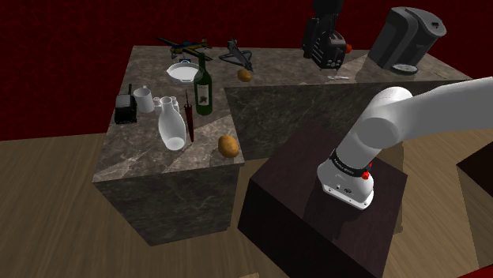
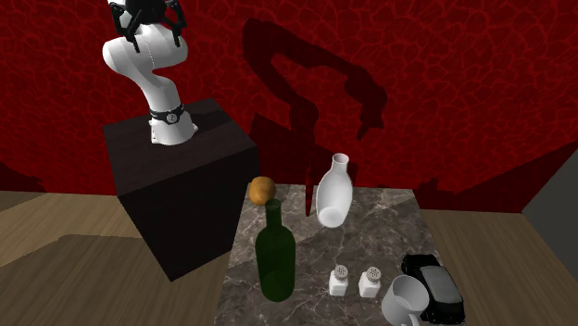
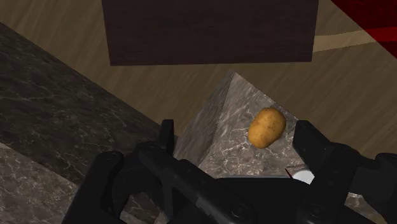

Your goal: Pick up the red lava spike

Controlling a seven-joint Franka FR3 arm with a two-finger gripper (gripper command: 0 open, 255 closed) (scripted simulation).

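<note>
Jaws parted; red lava spike (image 1: 190, 120) stands upright.

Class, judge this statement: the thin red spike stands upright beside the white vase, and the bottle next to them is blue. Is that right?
No: the bottle is green, not blue, as the shoulder view shows. The thin red spike does stand upright beside the white vase.
</note>
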